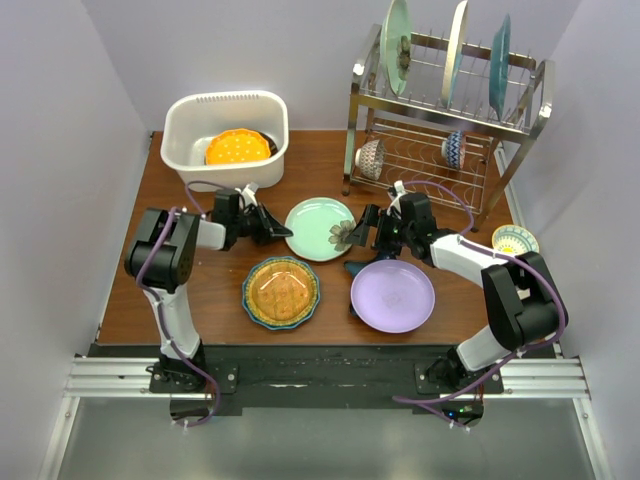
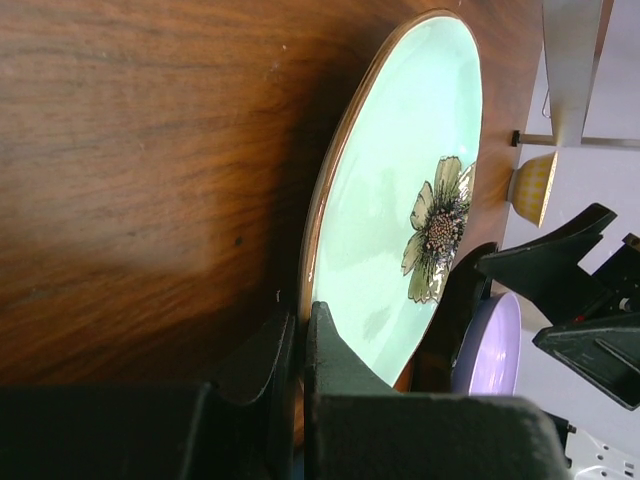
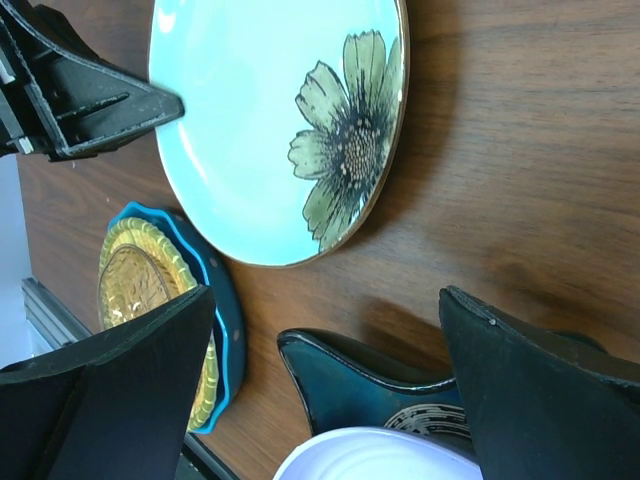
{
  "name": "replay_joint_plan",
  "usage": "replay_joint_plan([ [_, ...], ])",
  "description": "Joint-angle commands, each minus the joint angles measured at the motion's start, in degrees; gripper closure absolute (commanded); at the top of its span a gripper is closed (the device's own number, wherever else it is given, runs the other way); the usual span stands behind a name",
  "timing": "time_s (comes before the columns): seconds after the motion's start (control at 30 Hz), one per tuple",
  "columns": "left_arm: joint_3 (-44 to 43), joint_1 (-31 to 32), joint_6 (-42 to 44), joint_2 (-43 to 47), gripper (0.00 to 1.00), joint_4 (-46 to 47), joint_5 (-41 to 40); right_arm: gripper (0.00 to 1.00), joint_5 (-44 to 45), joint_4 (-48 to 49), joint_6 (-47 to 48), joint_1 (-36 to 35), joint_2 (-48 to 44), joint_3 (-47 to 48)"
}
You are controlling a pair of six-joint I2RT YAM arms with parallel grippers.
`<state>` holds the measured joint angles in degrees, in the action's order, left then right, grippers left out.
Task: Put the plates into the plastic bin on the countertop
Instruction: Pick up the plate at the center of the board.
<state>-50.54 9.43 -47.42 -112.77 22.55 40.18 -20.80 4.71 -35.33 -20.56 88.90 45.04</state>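
A mint-green plate with a flower (image 1: pixel 318 228) (image 2: pixel 390 190) (image 3: pixel 260 120) lies mid-countertop. My left gripper (image 1: pixel 283 231) (image 2: pixel 300 315) is shut on its left rim. My right gripper (image 1: pixel 365 235) (image 3: pixel 325 300) hovers open just right of that plate, over bare wood and the tip of a blue star-shaped plate (image 3: pixel 370 385). A lavender plate (image 1: pixel 392 296) rests on the star plate. An amber plate with a blue-green rim (image 1: pixel 281 292) sits front centre. The white plastic bin (image 1: pixel 180 120) at back left holds an orange dotted plate (image 1: pixel 238 147).
A steel wire dish rack (image 1: pixel 520 120) stands at back right with three plates upright on top and two small bowls (image 1: pixel 370 158) (image 1: pixel 454 148) below. A small yellow patterned bowl (image 1: pixel 515 240) sits by the right edge.
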Motion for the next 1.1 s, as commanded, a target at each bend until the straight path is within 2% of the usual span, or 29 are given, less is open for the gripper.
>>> replay_joint_plan([
  [0.0,0.36,0.41,1.01,4.84,1.0,1.27,2.27,0.03,-1.88,2.41,0.53,0.08,-0.48,0.84],
  [1.07,-8.77,-6.35,5.23,17.32,1.0,-12.17,3.06,0.06,-2.41,-3.3,3.25,0.08,-7.6,2.6],
])
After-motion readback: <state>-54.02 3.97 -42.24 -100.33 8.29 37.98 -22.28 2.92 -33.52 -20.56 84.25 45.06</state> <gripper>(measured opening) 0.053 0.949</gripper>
